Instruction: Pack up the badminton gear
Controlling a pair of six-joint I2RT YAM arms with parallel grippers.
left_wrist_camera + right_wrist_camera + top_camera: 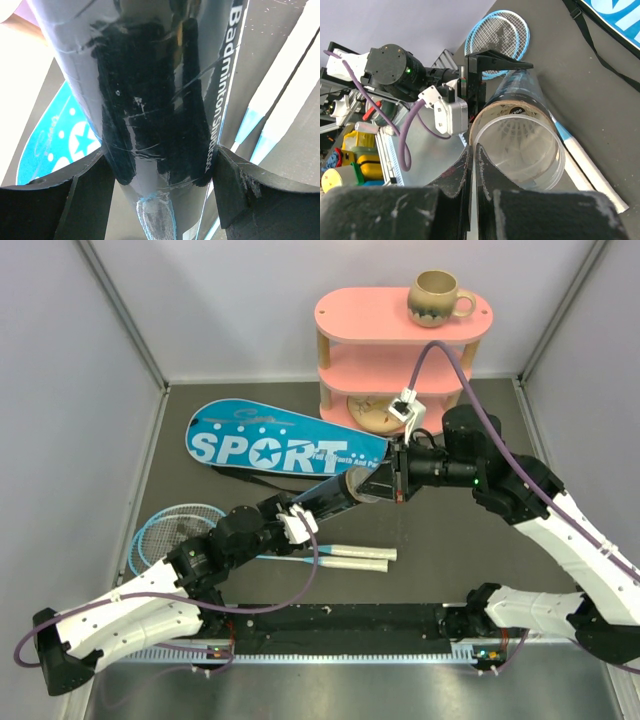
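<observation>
Left tool (160, 167) grips black tube (335, 495); right tool (473, 150) (fingers pressed shut) at tube's open mouth.

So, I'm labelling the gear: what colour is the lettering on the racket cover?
White, on the blue racket-shaped cover; clearest in the top external view.

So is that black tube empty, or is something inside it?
Not empty. The right wrist view looks into the open end of the tube, and a translucent plastic shuttlecock shows inside. How many are in there, cannot tell.
</observation>
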